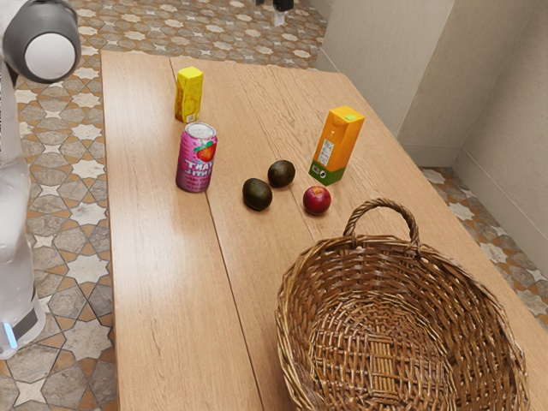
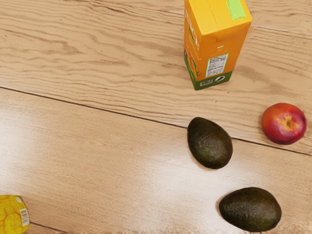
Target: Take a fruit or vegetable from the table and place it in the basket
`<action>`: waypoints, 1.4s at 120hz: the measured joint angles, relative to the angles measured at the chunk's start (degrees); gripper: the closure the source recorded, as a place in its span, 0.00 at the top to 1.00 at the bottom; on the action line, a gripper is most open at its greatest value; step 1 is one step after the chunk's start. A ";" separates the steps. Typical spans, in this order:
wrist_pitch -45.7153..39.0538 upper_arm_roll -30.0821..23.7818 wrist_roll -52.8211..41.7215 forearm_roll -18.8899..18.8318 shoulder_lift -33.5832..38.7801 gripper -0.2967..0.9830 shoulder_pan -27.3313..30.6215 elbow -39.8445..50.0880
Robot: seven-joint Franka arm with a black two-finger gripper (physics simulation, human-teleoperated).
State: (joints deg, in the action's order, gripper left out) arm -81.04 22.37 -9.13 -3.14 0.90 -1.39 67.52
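Table (image 1: 154, 291), bare wood along the exterior view's left edge; wicker basket (image 1: 295, 342), near right; two avocados (image 2: 209, 143), dark, pebbled; round fruit (image 2: 283, 123), red; gripper (image 1: 278, 10), far, finger spread and hold indiscernible.

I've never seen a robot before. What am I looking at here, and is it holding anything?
The grey and white machine is a robot arm beside a table. One picture is taken from the arm's side, the other from a camera on its hand, looking down. On the table are two avocados, a red fruit, an orange juice carton, a smaller yellow carton, a pink can and a wicker basket. Nothing appears to be held.
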 joint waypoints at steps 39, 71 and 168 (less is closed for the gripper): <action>2.03 -1.67 -1.42 5.13 -9.78 0.75 -7.36 0.91; 1.17 -1.62 -2.17 1.49 -16.73 0.75 -12.76 4.57; -19.57 -10.04 -4.06 8.39 -10.82 0.75 -6.62 26.01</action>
State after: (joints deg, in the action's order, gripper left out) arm -100.61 12.32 -13.18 5.24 -9.92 -8.01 93.53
